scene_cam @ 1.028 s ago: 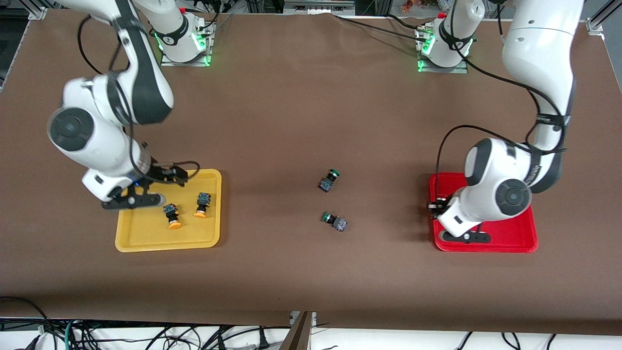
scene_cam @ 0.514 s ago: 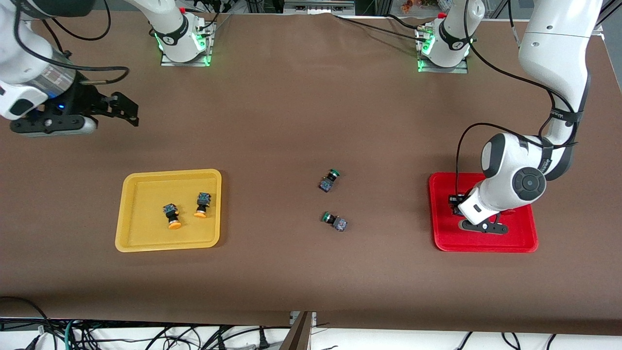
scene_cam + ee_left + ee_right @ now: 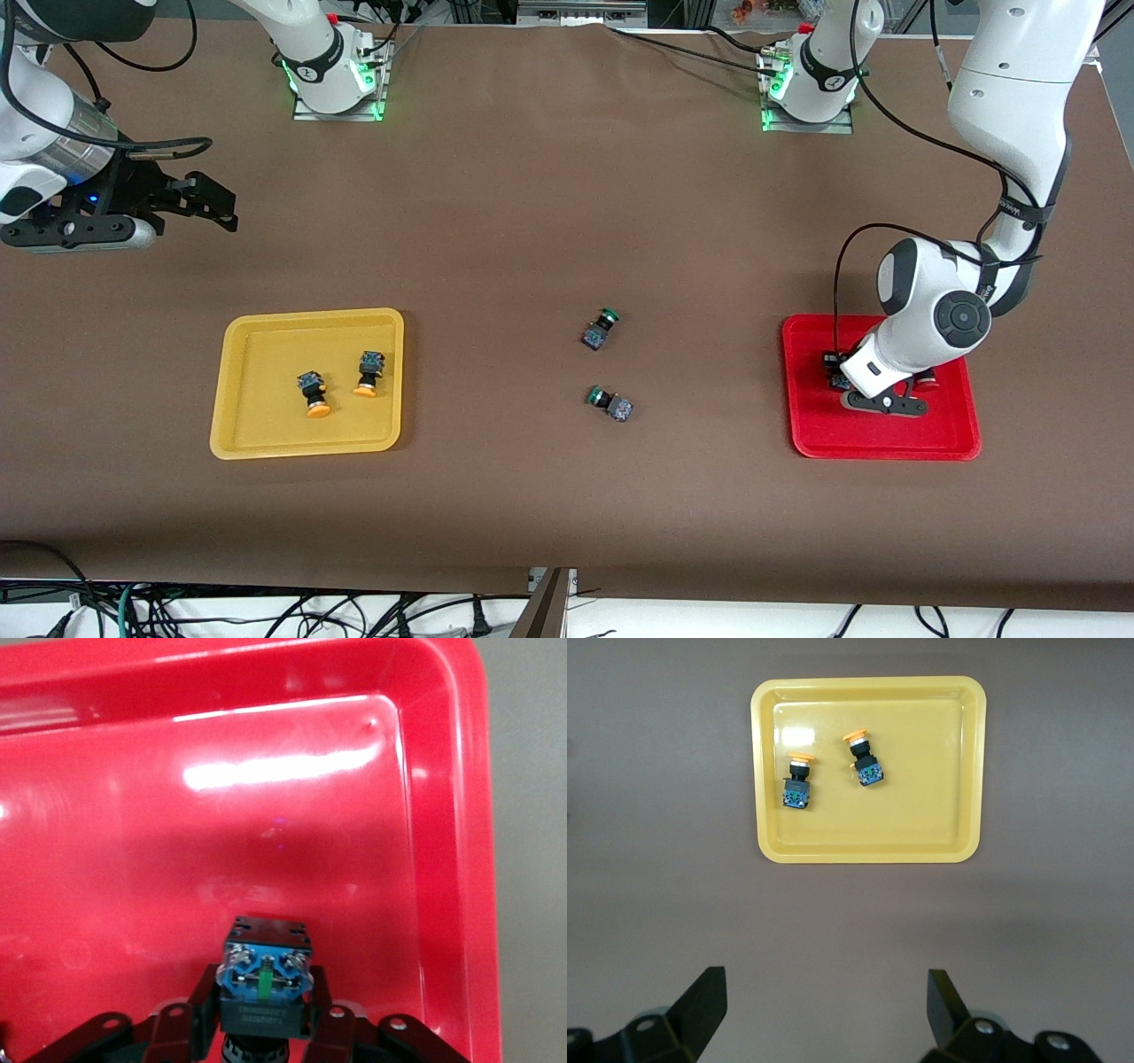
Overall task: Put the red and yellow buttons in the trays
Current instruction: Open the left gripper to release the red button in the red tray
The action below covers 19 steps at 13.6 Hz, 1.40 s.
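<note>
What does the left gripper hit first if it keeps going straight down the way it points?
Likely the floor of the red tray. The left gripper points down into it, with a button between its fingers, so the button's cap would probably touch first. Depth unclear.

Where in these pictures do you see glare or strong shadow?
Left wrist view: bright white glare streaks lie on the floor of the red tray, above the button in the left gripper. Right wrist view: a small highlight on the yellow tray. Front view: soft shadow on the table under the arms.
</note>
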Tool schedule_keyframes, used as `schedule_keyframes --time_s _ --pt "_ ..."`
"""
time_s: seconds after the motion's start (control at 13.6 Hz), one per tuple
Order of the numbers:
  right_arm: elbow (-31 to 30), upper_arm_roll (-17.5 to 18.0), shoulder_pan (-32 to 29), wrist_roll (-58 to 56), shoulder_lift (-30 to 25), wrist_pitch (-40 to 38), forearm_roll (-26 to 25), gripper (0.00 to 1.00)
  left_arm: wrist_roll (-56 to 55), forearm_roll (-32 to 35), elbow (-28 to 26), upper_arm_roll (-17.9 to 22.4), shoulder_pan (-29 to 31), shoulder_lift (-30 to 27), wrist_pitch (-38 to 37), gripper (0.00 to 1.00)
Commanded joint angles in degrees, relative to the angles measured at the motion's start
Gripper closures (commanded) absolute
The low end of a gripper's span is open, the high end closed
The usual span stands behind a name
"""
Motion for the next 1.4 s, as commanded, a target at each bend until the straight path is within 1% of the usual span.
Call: schedule_keyframes --time_s 0.0,0.07,0.15,0.22,0.37,0.44,0.51,0.73,0.88,0.95,1.03,1.1,1.25,1.32 --pt "2.8 0.6 -0.8 -1.0 1.2 -0.1 0.0 0.0 0.1 1.0 2.2 -1.1 0.9 -1.1 -1.1 0.0" --pt "4.3 0.6 -0.7 -1.0 2.0 -0.5 0.0 0.0 0.0 0.7 4.0 -1.3 0.8 -2.4 -5.2 0.0" --pt "4.4 0.7 -0.7 -1.0 2.1 -0.5 0.1 0.0 0.0 0.6 7.8 -1.7 0.6 -2.7 -10.3 0.0" --pt "4.5 0.7 -0.6 -0.5 2.1 -0.5 0.3 0.0 -0.2 0.4 13.0 -2.6 0.5 -2.7 -17.0 0.0" --pt "4.4 1.1 -0.6 -0.4 2.1 -0.7 0.4 0.0 -0.7 -3.6 23.7 -3.0 -0.2 -2.6 -30.2 0.0" --pt "4.4 1.1 -0.6 -0.7 2.0 -0.7 0.3 0.0 -0.9 -5.3 27.3 -3.0 -0.2 -2.6 -34.9 0.0" --pt "4.4 1.1 -0.6 -0.7 1.9 -0.8 0.4 0.0 -1.8 -5.6 29.4 -3.0 0.0 -2.7 -37.3 0.0" --pt "4.5 1.1 -0.6 -0.8 1.8 -0.7 0.3 0.0 -2.3 -5.3 32.4 -3.2 0.1 -4.6 -45.9 0.0" --pt "4.5 1.1 -0.6 -0.9 1.6 -0.7 0.3 0.0 -2.3 -5.2 37.0 -3.2 0.1 -6.1 -51.8 0.0" --pt "4.6 1.2 -0.6 -1.0 1.6 -0.7 0.3 0.0 -2.3 -5.3 38.2 -3.1 0.1 -7.5 -53.4 0.0" --pt "4.6 1.2 -0.6 -1.1 1.6 -0.8 0.3 0.0 -2.3 -5.3 38.3 -3.1 0.1 -9.5 -53.5 0.0" --pt "4.6 1.1 -0.6 -1.1 1.7 -0.7 0.2 0.0 -2.2 -5.0 37.7 -2.9 -0.3 -12.9 -53.6 0.0" --pt "4.6 1.8 -0.5 -1.0 2.1 -0.6 0.1 0.0 -2.2 -5.1 36.5 -2.4 -0.2 -16.7 -54.0 0.0" --pt "4.9 2.2 -0.5 -1.0 2.1 -0.5 -0.1 0.0 -2.2 -5.1 33.8 -2.2 -0.2 -19.5 -54.9 0.0"
